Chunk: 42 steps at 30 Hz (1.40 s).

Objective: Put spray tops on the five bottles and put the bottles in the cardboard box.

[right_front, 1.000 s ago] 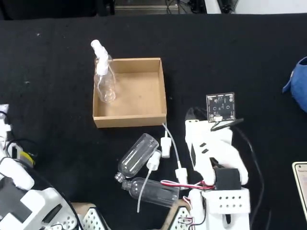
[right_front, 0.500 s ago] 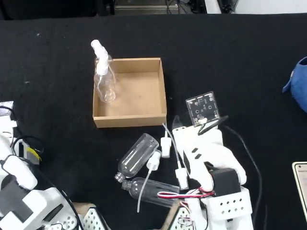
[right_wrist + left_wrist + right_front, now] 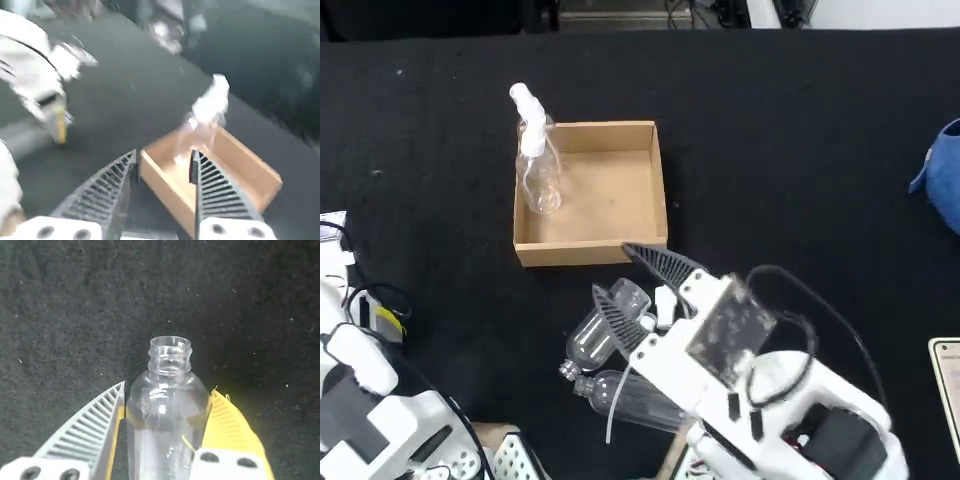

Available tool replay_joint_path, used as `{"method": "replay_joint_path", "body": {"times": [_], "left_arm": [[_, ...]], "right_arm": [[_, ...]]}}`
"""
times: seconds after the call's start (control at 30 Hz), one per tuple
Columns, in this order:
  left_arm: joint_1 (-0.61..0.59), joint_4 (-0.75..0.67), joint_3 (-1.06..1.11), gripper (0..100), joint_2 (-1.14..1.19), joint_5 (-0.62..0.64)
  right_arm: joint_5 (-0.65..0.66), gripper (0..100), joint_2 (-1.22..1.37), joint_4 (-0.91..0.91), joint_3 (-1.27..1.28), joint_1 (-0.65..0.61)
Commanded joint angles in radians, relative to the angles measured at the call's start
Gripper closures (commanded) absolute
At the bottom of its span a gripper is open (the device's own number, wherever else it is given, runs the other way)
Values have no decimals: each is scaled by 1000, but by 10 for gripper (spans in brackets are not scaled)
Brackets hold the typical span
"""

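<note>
Though uncapped, two bottles point(image 3: 584, 345) beside one box point(image 3: 590, 251).

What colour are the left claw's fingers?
One finger is grey, the other yellow, either side of the bottle; the left wrist view shows them best.

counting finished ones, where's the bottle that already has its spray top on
In the high view, the capped bottle stands inside the cardboard box, against its left wall near the far corner.

Tan box point(image 3: 590, 251), clear bottle point(image 3: 167, 407), seemingly black claw point(image 3: 163, 155)
</note>
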Motion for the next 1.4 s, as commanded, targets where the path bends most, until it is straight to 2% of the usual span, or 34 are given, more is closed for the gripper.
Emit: {"method": "replay_joint_path", "body": {"times": [0.0,0.17,0.3,0.47,0.67,0.83,0.93,1.1,1.3,1.37], "left_arm": [[7,12,-12,970,-11,8],[12,12,-12,970,-12,8],[15,12,-13,970,-12,8],[16,20,-30,970,-12,8],[53,203,-157,970,-12,23],[88,204,-211,970,-12,135],[145,203,-199,970,-12,173],[231,199,-229,970,-12,302],[302,199,-312,970,-12,474],[337,199,-341,970,-12,516]], "right_arm": [[-41,879,133,-83,-114,-28],[-44,881,240,-35,-196,-6],[-32,881,179,124,-262,140],[127,881,156,269,-231,388],[140,881,232,222,-33,647],[186,881,232,137,110,821],[273,879,246,115,188,847],[278,878,320,15,306,852],[281,877,410,18,311,847],[278,877,441,18,308,801]]}}
